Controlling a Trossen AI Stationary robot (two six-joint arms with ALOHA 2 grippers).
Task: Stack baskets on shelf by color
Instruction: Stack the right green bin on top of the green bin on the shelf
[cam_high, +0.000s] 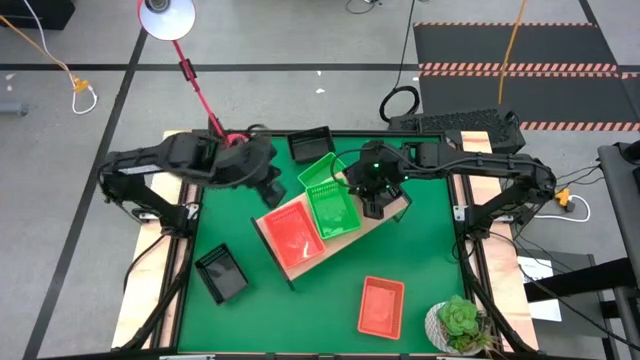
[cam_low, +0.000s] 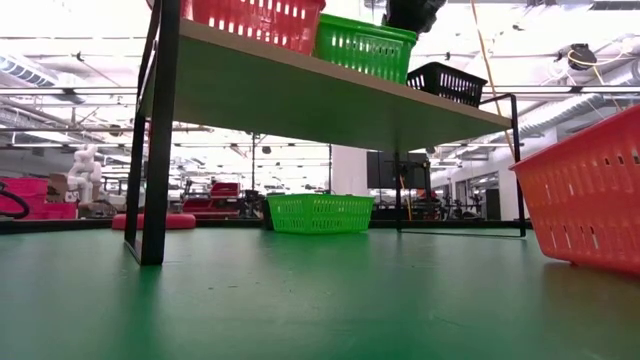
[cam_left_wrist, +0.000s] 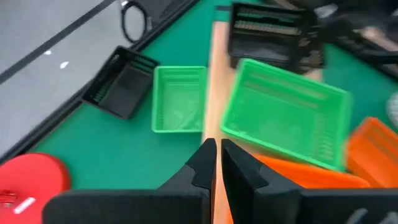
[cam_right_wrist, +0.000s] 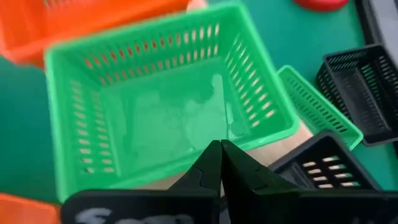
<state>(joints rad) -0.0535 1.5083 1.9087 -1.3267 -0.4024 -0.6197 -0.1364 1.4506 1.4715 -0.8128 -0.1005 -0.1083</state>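
- we see the light wooden shelf on its thin black frame (cam_high: 300, 262) lying askew mid-table, carrying an orange-red perforated plastic basket (cam_high: 294, 233), a green perforated basket (cam_high: 331, 208) and a black basket (cam_low: 447, 82) in a row.
- our right gripper (cam_right_wrist: 220, 157) hovers over the shelf between the green and black baskets, fingers pressed together, empty.
- our left gripper (cam_left_wrist: 216, 157) hangs near the shelf's orange-red end, fingers nearly touching, holding nothing.
- a second green basket (cam_high: 322, 171) lies on the green mat (cam_high: 420, 250) behind the shelf.

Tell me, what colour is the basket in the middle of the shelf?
Green basket, with slotted sides; the right wrist view shows it best.
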